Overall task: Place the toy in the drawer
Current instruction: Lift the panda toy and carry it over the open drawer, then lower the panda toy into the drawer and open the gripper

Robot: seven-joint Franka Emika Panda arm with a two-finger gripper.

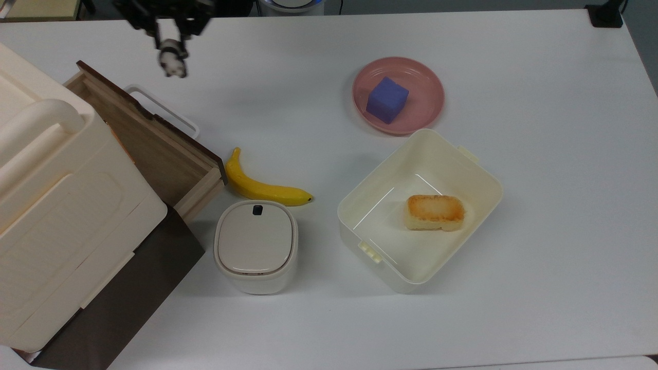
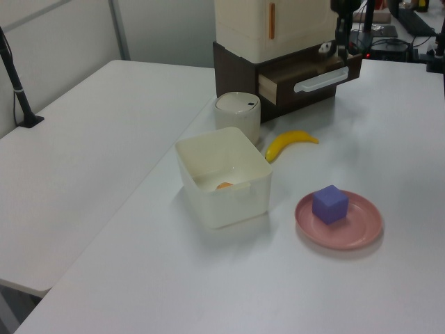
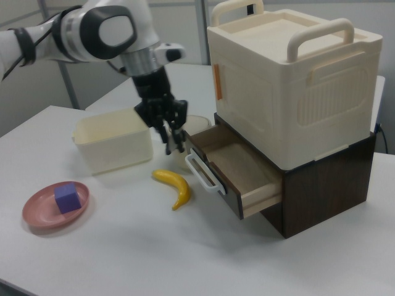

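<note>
Up high, the jaws (image 1: pixel 172 49) are closed on the toy (image 1: pixel 172 60), a tiny black-and-white panda. In the top view the toy hangs in the air over the white table (image 1: pixel 540 154), near the far end of the drawer's front. In the right view the jaws (image 3: pixel 174 140) hang just beside the open drawer (image 3: pixel 237 169), on the right view's left of it, above the white loop handle (image 3: pixel 203 172). In the left view the toy (image 2: pixel 325 48) shows as a small pale bit up by the drawer's far corner.

The drawer (image 1: pixel 149 149) is pulled out. It has light wood sides and a dark brown front. It sits in a dark brown box, under a big cream box with handles (image 1: pixel 56 205).

A yellow banana (image 1: pixel 259 186) lies on the table just beside the drawer's front corner. A small off-white bin with a lid (image 1: pixel 255 245) stands near the banana, on the side nearer the top view's bottom edge. A cream tub (image 1: pixel 354 205) sits to the top view's right of the bin, and a piece of toasted bread (image 1: pixel 435 211) lies inside it. A pink plate (image 1: pixel 426 82) sits near the tub, with a purple-blue cube (image 1: pixel 386 99) on it.
</note>
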